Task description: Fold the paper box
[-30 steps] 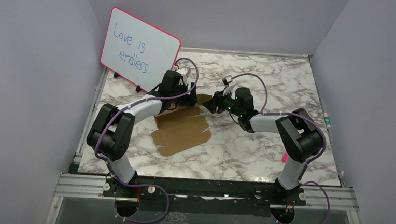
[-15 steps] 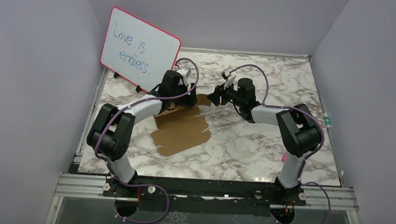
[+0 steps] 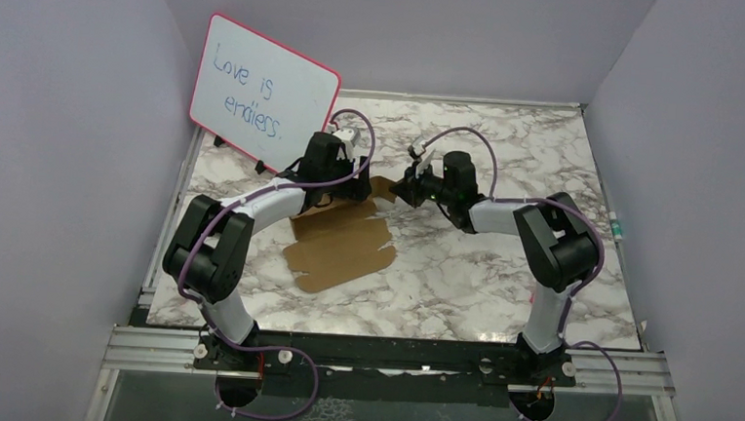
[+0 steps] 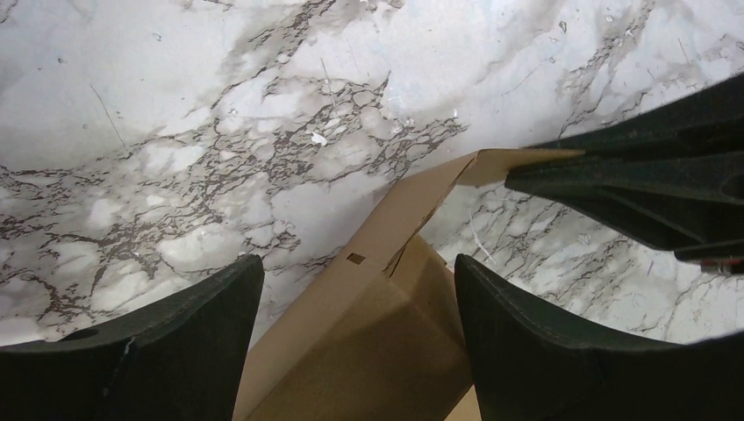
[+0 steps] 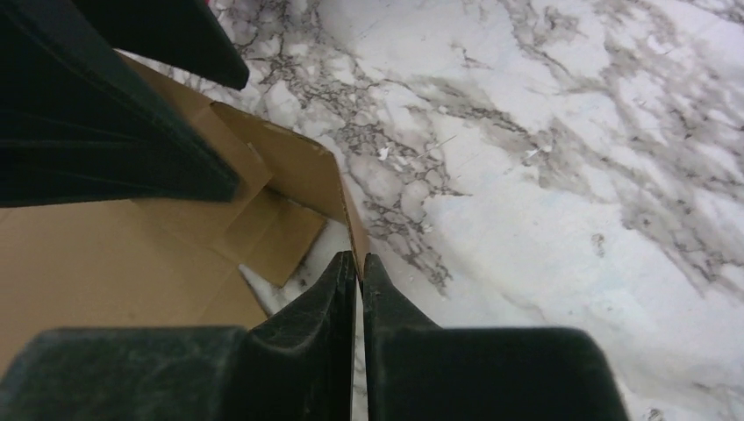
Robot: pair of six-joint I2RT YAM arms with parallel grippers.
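Note:
The paper box point(image 3: 342, 243) is a brown cardboard sheet lying on the marble table, its far flaps raised. My left gripper point(image 3: 349, 183) is open, its jaws standing either side of a raised panel point(image 4: 368, 324) at the sheet's far end. My right gripper point(image 3: 402, 187) is shut on the edge of the far right flap point(image 5: 303, 167), which stands up off the table. In the left wrist view the right gripper's fingers point(image 4: 649, 184) pinch that flap's tip. In the right wrist view the left gripper's finger point(image 5: 96, 114) rises at the upper left.
A pink-framed whiteboard point(image 3: 263, 92) reading "Love is endless" leans at the back left, close behind the left arm. Purple walls enclose the table on three sides. A small pink item point(image 3: 535, 296) lies by the right arm's base.
My right gripper has closed on the flap. The left gripper and the rest of the sheet have stayed put.

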